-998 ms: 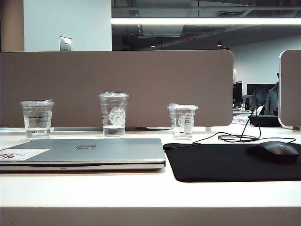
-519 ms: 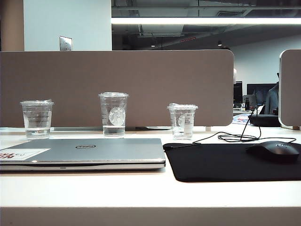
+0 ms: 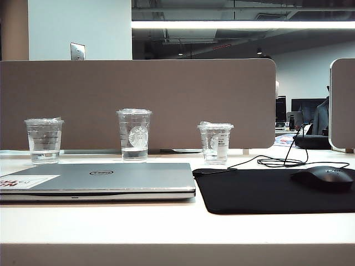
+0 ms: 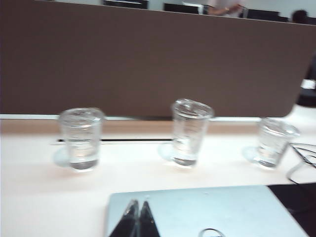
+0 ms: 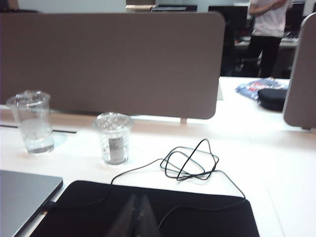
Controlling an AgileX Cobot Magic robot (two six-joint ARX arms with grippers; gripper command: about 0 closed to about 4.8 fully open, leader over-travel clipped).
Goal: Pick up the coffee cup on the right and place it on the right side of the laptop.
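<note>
The coffee cup, short and clear with a white label, stands at the back of the desk, just behind the left end of the mouse pad. It also shows in the right wrist view and the left wrist view. The silver laptop lies closed at the front left. My left gripper is shut and empty, over the laptop lid. My right gripper is shut and empty, over the black pad, well short of the cup. Neither gripper shows in the exterior view.
A taller logo cup and a lined cup stand left of the coffee cup. The black mouse pad carries a mouse, and its looped cable lies right of the cup. A grey partition closes the back.
</note>
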